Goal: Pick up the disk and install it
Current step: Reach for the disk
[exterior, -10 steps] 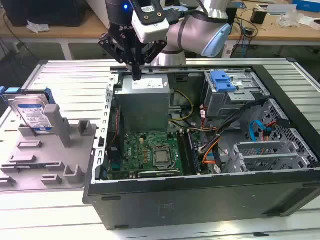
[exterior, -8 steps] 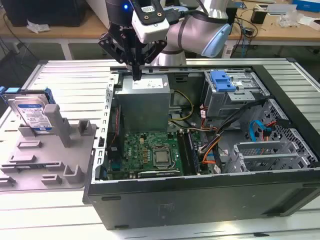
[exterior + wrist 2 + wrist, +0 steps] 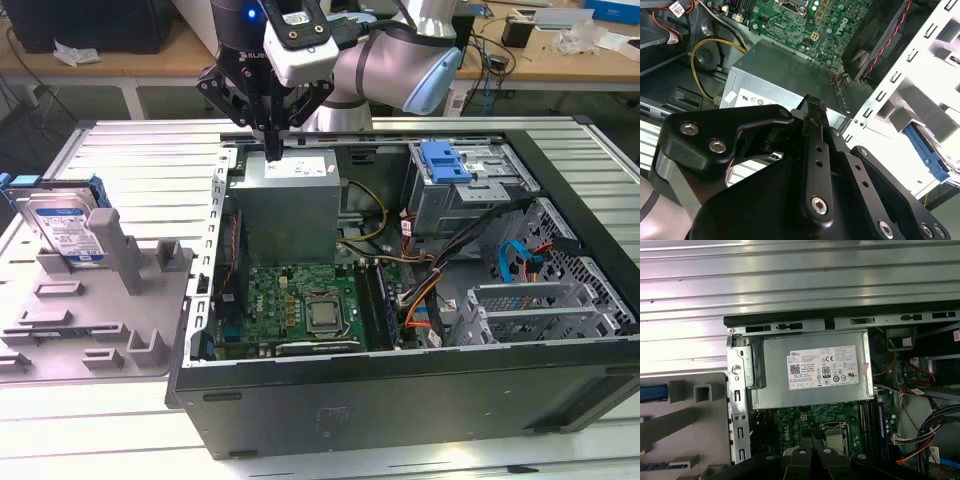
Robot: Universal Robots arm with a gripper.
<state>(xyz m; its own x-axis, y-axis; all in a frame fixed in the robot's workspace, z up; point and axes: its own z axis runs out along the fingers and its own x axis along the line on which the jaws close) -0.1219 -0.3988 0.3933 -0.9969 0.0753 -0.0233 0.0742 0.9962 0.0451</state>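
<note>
Hand fingers together, empty, above power supply; one disk upright in grey fixture.

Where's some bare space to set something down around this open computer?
The ribbed table is bare behind the grey stand, between the disk and the computer case, and along the strip in front of the case. Inside the case, cables crowd it.
</note>
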